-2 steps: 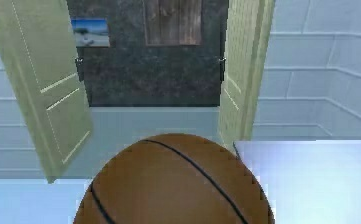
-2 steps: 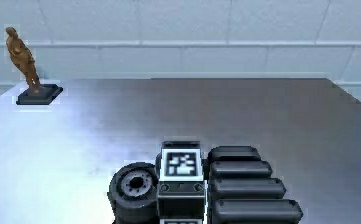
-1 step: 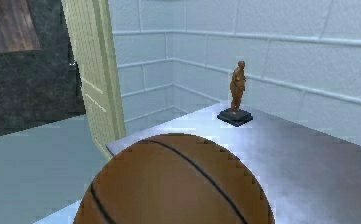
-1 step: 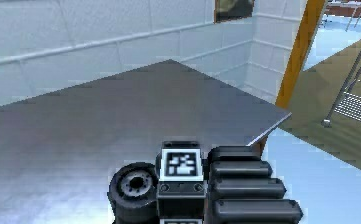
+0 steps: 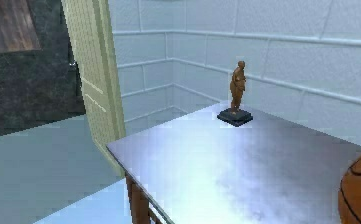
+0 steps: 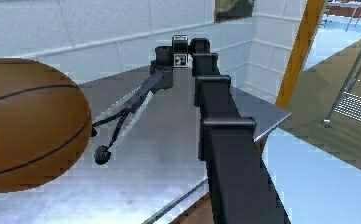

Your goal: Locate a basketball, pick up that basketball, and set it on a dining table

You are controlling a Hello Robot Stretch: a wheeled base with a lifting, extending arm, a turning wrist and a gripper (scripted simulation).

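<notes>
One cream door frame (image 5: 93, 60) stands at the forward view's left. Next comes the grey table (image 5: 218, 165), with a brown statue (image 5: 237, 88) upright on its far part. The basketball (image 5: 357, 190) is at the bottom right edge. Arm side view: basketball large at left on the table; gripper (image 6: 100, 143) fingertips near its right side, contact unclear; arm (image 6: 228, 140) right of middle. Jaw state: cannot tell. Whether anything is held: cannot tell.

The robot's dark square arm (image 6: 223, 140) rises in stepped sections from the arm side view's bottom edge, just right of centre. At its far end the claw (image 6: 98, 140) angles down-left on two thin fingers (image 6: 104, 153). Whether it holds anything cannot be told.
</notes>
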